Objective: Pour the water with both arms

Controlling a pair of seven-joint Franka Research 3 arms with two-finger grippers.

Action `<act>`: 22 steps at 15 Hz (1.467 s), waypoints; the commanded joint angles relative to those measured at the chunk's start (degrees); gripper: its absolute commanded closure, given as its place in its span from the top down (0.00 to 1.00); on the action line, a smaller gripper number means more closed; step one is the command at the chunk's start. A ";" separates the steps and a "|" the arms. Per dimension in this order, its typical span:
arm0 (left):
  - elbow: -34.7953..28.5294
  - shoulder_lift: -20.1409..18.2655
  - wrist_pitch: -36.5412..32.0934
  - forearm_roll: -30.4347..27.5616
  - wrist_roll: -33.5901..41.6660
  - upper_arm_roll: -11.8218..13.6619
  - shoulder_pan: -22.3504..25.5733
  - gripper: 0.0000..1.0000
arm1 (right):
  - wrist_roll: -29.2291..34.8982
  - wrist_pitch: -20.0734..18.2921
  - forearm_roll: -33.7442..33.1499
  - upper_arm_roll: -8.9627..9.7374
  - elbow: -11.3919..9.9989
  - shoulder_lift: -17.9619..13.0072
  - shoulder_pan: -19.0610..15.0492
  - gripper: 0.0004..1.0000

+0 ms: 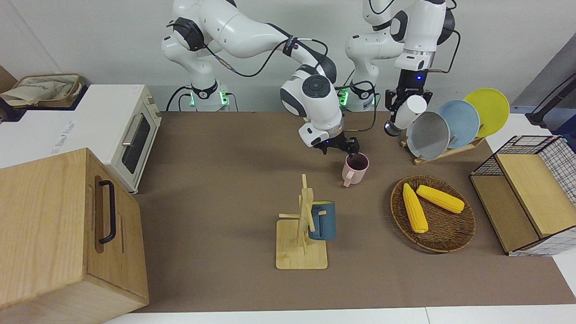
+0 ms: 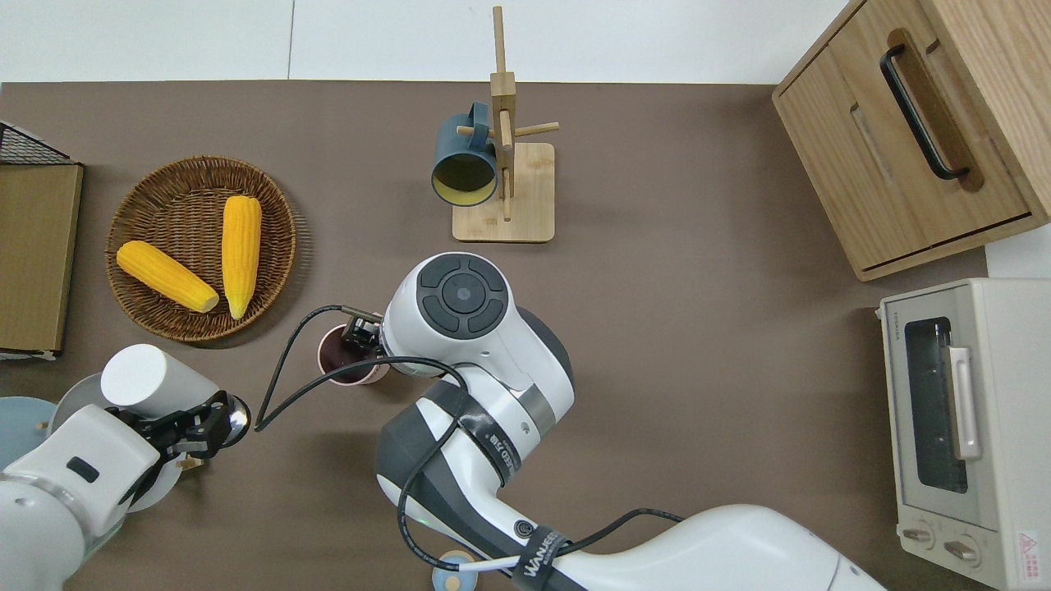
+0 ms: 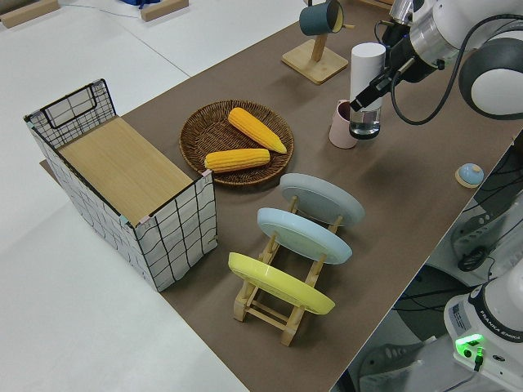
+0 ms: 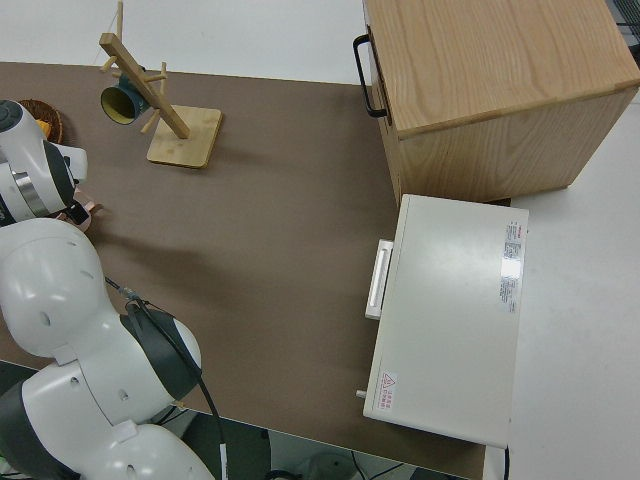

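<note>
Brown matting covers my table (image 1: pixel 225 202). My right gripper (image 1: pixel 338 147) sits at the rim of a smooth pink mug (image 1: pixel 355 169), whose inside looks dark; I cannot tell how far those fingers are parted. My left gripper (image 2: pixel 199 428) is clamped on a white cylindrical bottle with a shiny clear base (image 1: pixel 406 114), held tilted in the air beside the mug. Two ridged yellow corn cobs (image 1: pixel 414 207) lie in a round woven basket (image 1: pixel 454 234). A glossy blue mug (image 1: pixel 322 220) hangs on a wooden rack (image 1: pixel 300 245).
</note>
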 commanded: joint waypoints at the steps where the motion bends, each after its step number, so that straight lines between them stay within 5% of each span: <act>1: -0.22 -0.71 1.47 -1.77 -0.81 0.35 -2.74 0.00 | -10.28 -6.82 -5.87 -1.13 0.10 -1.86 -1.06 0.99; 6: -0.74 -0.62 1.47 -3.53 -0.73 0.26 -4.85 0.00 | -28.29 -13.77 -7.12 -7.80 -0.25 -4.76 -1.24 0.99; 12: -1.71 -0.62 1.64 -5.46 -0.73 0.26 -7.84 0.00 | -50.97 -20.10 -8.97 -14.23 -1.83 -10.73 -5.27 0.99; 17: -2.41 -0.62 1.73 -5.73 -1.43 -1.23 -8.20 0.00 | -59.43 -21.86 -8.17 -16.42 -4.30 -16.10 -10.64 0.99; 22: -2.59 1.92 2.35 -5.82 -3.89 -3.86 -8.02 0.00 | -66.29 -24.67 -5.19 -23.19 -6.75 -20.32 -11.08 0.99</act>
